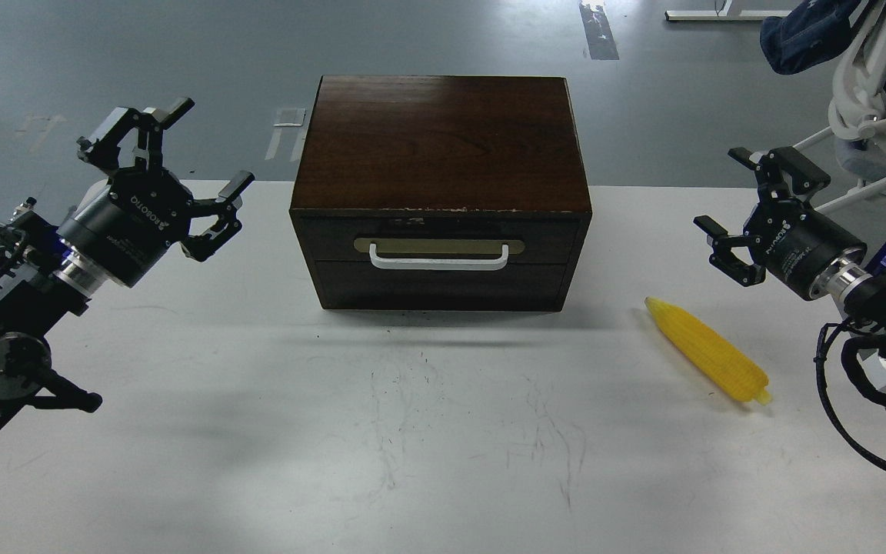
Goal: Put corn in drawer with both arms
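The yellow corn (708, 351) lies on the white table, right of the box, its pointed end toward the box. The drawer (440, 238) of the dark brown box is pushed in, its white bar handle (438, 258) facing me. My left gripper (174, 165) hovers open to the left of the box, fingers spread, holding nothing. On the far right, my right gripper (747, 211) is open too, above and beyond the corn, with nothing between its fingers.
The white table (428, 431) has scuff marks in front of the box. A white office chair (874, 92) with a dark blue cloth stands on the floor at the back right, behind my right arm.
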### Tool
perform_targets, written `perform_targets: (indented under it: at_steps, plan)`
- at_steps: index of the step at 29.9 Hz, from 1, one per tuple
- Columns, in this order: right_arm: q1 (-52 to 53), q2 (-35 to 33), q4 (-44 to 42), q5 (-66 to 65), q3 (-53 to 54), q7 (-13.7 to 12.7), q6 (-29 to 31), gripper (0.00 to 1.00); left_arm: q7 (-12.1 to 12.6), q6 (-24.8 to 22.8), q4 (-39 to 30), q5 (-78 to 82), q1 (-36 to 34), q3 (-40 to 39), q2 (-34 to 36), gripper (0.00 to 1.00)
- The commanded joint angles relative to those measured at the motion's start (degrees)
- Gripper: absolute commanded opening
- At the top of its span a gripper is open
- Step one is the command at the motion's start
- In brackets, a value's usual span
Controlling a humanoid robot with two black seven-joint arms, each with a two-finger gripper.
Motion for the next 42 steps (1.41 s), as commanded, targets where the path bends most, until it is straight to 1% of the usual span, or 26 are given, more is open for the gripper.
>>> perform_targets:
  at_steps: [1,5,6,11,13,14,15,17,19,20,21,23,25,26,27,29,30,31,33,36,38,41,42]
  plan:
    - [0.0,0.0,0.0,0.0,0.0,0.0,0.0,0.99,-0.2,0.0,0.0,0.2,0.3,-0.1,0.0,0.99]
    - [0.0,0.0,-0.1,-0.1,-0.1,0.0,0.0,0.99,-0.3,0.0,0.0,2.2,0.3,-0.1,0.2,0.99]
    - [0.0,-0.1,0.0,-0.1,-0.1,0.0,0.0,0.99,0.2,-0.3,0.0,3.2,0.1,-0.1,0.4,0.99]
    - [0.2,-0.5,0.0,-0.3,0.0,0.0,0.2,0.99,-0.5,-1.5,0.2,3.5,-2.0,-1.4,1.7,0.99]
    - [0.3,-0.6,0.0,-0.5,0.0,0.0,0.2,0.99,-0.2,-4.4,0.2,5.9,-7.3,-1.3,2.7,0.99]
    - [0.4,-0.6,0.0,-0.6,0.0,0.0,0.2,0.99,0.0,-4.4,0.2,7.7,-9.2,-1.2,2.9,0.99]
    - [0.6,-0.7,0.0,-0.7,0.0,0.0,0.2,0.99,0.2,-4.4,0.0,13.1,-12.5,-0.8,3.3,0.99]
    - [0.7,-0.7,0.0,-0.7,0.0,0.0,0.2,0.99,0.4,-4.4,-0.3,20.6,-15.2,-0.8,3.3,0.99]
    - [0.7,-0.7,0.0,-0.8,-0.1,0.0,0.3,0.99,0.0,-4.4,-1.5,37.1,-20.3,-0.9,2.6,0.99]
    - [0.7,-0.7,0.0,-0.8,-0.1,0.0,0.2,0.99,-0.2,-4.4,-2.1,40.7,-21.7,-0.9,2.4,0.99]
    - [0.7,-0.7,0.0,-0.9,-0.1,0.0,0.2,0.99,-0.4,-4.4,-3.3,47.8,-24.1,-0.8,1.6,0.99]
    - [0.6,-0.7,0.0,-1.0,-0.1,0.0,0.2,0.99,-0.7,-4.4,-4.1,53.2,-25.9,-0.7,0.5,0.99]
    - [0.6,-0.6,-0.1,-1.1,-0.2,0.0,0.2,0.99,-1.4,-4.4,-4.3,61.1,-29.1,-0.6,-2.6,0.99]
    - [0.6,-0.7,-0.1,-1.1,-0.3,0.0,0.2,0.99,-1.8,-4.4,-4.3,66.0,-31.7,0.9,-5.6,0.99]
    - [0.6,-0.7,-0.1,-1.1,-0.3,0.0,0.2,0.99,-2.8,-4.4,-4.2,71.1,-34.8,3.6,-8.0,0.99]
    - [0.5,-0.7,-0.1,-1.1,-0.3,0.0,0.2,0.99,-4.5,-4.4,-4.0,75.7,-37.6,6.9,-9.7,0.99]
    - [0.6,-0.7,-0.1,-1.3,-0.3,0.0,0.2,0.99,-6.3,-4.4,-3.8,80.1,-40.2,10.6,-11.1,0.99]
    - [0.6,-0.7,-0.1,-1.4,-0.3,0.0,0.2,0.99,-6.3,-4.4,-3.7,82.3,-41.5,12.5,-11.9,0.99]
    - [0.7,-0.8,-0.1,-1.4,-0.2,0.0,0.2,0.99,-6.3,-4.4,-3.5,90.6,-46.1,20.6,-13.8,0.99]
    - [0.7,-0.8,-0.1,-1.4,-0.3,0.0,0.2,0.99,-6.3,-4.4,-3.3,95.2,-49.6,27.5,-14.5,0.99]
    - [0.7,-0.8,-0.1,-1.5,-0.3,0.0,0.2,0.99,-6.3,-4.4,-1.5,97.6,-54.0,35.9,-15.6,0.99]
    - [0.7,-0.8,0.0,-1.8,-0.2,0.0,0.2,0.99,-6.3,-4.4,0.9,99.0,-57.2,42.5,-17.5,0.99]
    - [0.7,-0.8,0.0,-1.8,-0.2,0.0,0.2,0.99,-6.3,-4.4,1.4,99.8,-57.3,42.9,-17.8,0.99]
